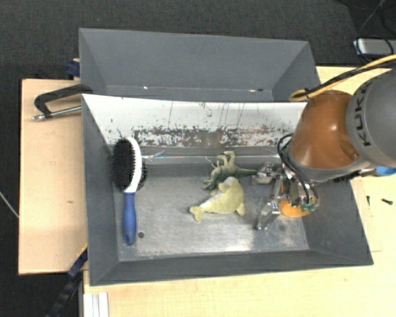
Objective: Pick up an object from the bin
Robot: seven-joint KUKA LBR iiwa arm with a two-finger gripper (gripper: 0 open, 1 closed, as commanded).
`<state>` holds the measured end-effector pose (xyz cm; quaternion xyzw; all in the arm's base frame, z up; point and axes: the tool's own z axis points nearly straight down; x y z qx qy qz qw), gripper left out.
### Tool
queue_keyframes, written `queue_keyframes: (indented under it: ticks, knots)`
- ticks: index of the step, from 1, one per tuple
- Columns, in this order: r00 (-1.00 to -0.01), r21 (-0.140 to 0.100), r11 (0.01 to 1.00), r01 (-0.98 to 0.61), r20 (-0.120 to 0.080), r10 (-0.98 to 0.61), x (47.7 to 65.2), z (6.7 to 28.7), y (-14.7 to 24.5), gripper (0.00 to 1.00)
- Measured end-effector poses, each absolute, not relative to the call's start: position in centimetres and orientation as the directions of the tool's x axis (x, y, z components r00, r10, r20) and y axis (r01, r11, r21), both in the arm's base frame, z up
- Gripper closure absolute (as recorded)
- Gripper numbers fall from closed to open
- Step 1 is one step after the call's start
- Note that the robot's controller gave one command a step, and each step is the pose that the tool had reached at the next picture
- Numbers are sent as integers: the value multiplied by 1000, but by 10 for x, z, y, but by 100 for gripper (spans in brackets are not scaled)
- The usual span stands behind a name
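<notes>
The grey arm (pixel 383 121) reaches in over the right edge of the bin (pixel 185 61). A round orange cover (pixel 320 134) sits on its wrist. The wrist points down into the bin. The gripper (pixel 272 205) is low, down by the floor, near the right wall, about halfway between the back and the front wall.

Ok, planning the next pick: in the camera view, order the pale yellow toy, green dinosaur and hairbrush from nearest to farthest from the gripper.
1. pale yellow toy, mid-bin, left of the gripper.
2. green dinosaur, behind that toy; almost as near, hard to separate.
3. hairbrush, far left side.
</notes>
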<state>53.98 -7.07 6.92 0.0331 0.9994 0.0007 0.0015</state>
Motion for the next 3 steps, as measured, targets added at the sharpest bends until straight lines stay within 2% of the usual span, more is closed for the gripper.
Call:
queue_keyframes:
  ticks: [1, 2, 3]
  knots:
    - [-940, 3, 940, 342, -12, 342, 548, 73, 6, 0]
    - [-940, 5, 940, 342, -15, 342, 549, 75, 6, 100]
    - [-956, 5, 956, 295, -15, 295, 557, 206, -9, 100]
